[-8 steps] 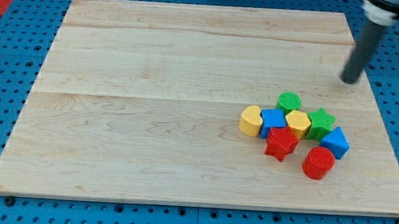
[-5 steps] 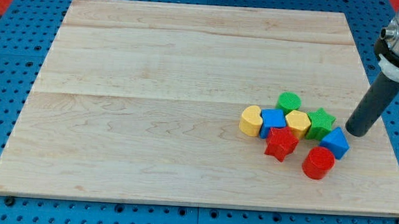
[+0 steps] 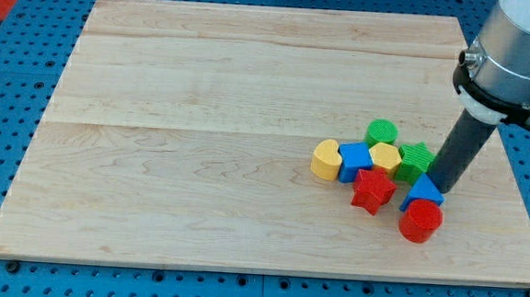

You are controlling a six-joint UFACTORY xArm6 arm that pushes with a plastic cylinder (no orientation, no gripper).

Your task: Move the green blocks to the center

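Note:
A green cylinder [image 3: 382, 132] and a green star [image 3: 415, 160] sit in a tight cluster at the view's right of the wooden board [image 3: 202, 117]. My tip [image 3: 441, 186] stands just right of the green star, touching it, and above the blue block [image 3: 423, 190]. Left of the star lie a yellow block [image 3: 386, 157], a blue block [image 3: 356, 160] and a yellow heart-shaped block [image 3: 325, 159].
A red star [image 3: 372, 191] lies below the row and a red cylinder [image 3: 420, 221] sits at the cluster's lower right. Blue pegboard [image 3: 9, 105] surrounds the board. The arm's grey body [image 3: 518, 49] hangs over the board's right edge.
My tip moved down and left from the board's upper right into the cluster's right side. The green star and the row of blocks slid a little to the left.

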